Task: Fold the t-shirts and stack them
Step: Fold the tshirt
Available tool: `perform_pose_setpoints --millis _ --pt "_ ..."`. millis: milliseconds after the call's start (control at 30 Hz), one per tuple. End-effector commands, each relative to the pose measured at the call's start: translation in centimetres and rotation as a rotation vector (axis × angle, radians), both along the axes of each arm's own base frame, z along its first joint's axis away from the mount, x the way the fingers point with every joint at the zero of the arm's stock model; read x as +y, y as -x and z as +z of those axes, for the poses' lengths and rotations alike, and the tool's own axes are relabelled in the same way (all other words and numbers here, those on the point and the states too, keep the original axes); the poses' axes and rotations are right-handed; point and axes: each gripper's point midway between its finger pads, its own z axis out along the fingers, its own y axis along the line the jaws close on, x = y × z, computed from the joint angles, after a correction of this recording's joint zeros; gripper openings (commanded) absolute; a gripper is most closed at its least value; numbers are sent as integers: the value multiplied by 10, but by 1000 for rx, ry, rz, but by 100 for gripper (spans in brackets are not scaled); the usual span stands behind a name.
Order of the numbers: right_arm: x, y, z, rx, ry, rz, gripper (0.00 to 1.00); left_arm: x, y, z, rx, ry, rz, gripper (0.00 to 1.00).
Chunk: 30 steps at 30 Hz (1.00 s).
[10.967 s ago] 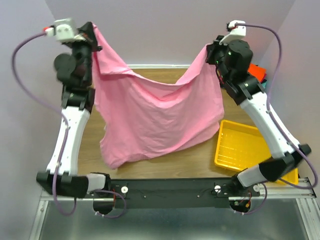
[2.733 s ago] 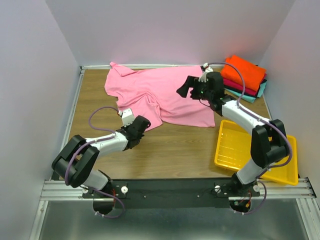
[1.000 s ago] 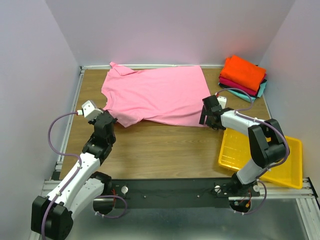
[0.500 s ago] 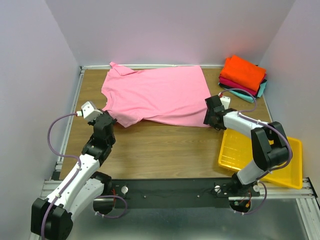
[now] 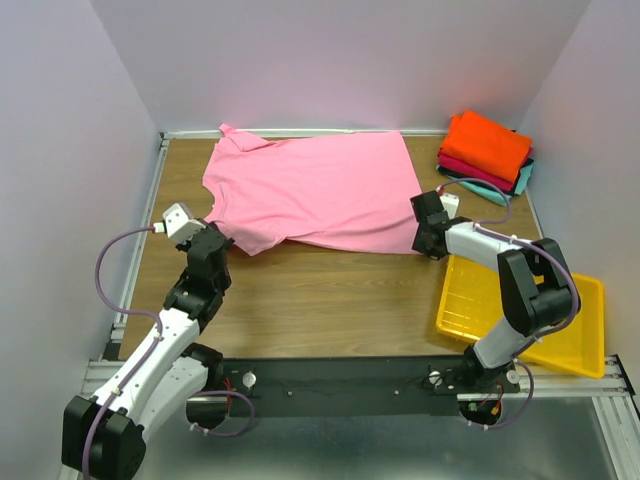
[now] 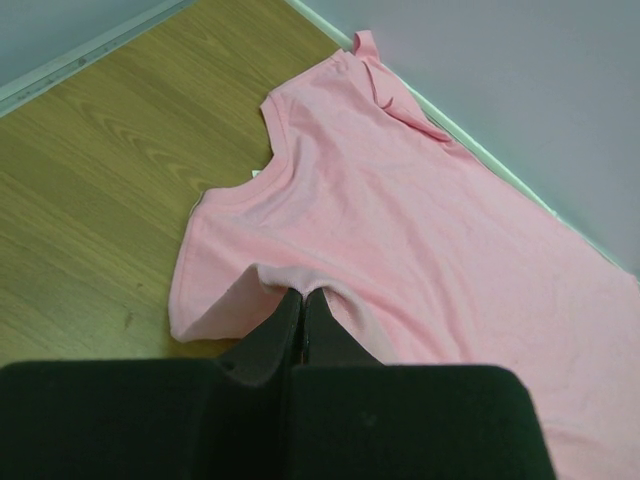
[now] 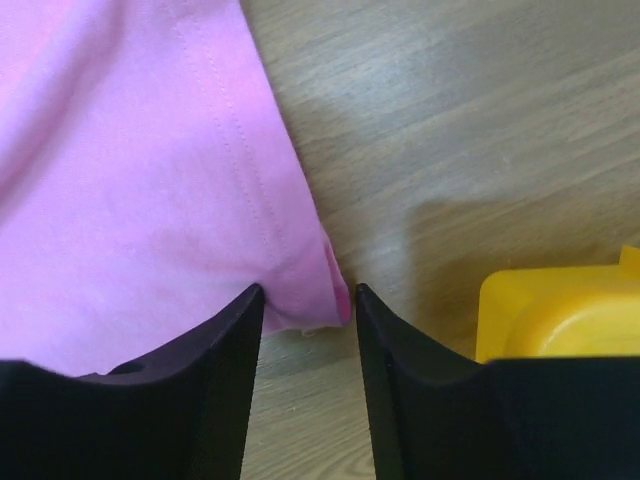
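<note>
A light pink t-shirt [image 5: 315,190] lies spread flat on the wooden table, collar at the far left. My left gripper [image 5: 218,238] is shut on its near edge by the sleeve; in the left wrist view the shirt [image 6: 420,230] puckers up around the closed gripper [image 6: 303,296]. My right gripper [image 5: 424,243] is open at the shirt's near right corner; in the right wrist view that corner [image 7: 300,290] lies between the spread fingers of the gripper [image 7: 308,300], untouched. A stack of folded shirts [image 5: 487,150], orange on top of crimson, dark and teal, sits at the far right.
A yellow plastic tray [image 5: 520,320] stands at the near right, just beside the right gripper; its corner [image 7: 560,310] shows in the right wrist view. Purple walls close in the back and both sides.
The shirt, earlier held up by both grippers, now lies flat. Over the last second the right gripper has edged slightly right at the corner; the left arm has not moved.
</note>
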Motion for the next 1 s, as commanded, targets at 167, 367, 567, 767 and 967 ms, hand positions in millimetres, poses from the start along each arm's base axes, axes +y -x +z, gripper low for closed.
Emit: perform_pose_setpoints --millis 167,367,567,767,967 --pt "7 10 -10 50 -56 47 8 6 5 2 -15 -5 16 0" --pt "5 28 21 15 -75 68 2 8 13 6 -29 11 14 0" --pt "1 43 42 -19 -89 72 2 7 19 11 -32 26 -2 0" --pt "-1 54 50 -30 -99 85 2 8 29 5 -4 42 -10 0" --pt "2 57 59 -65 -127 93 2 2 43 -2 6 85 -55 0"
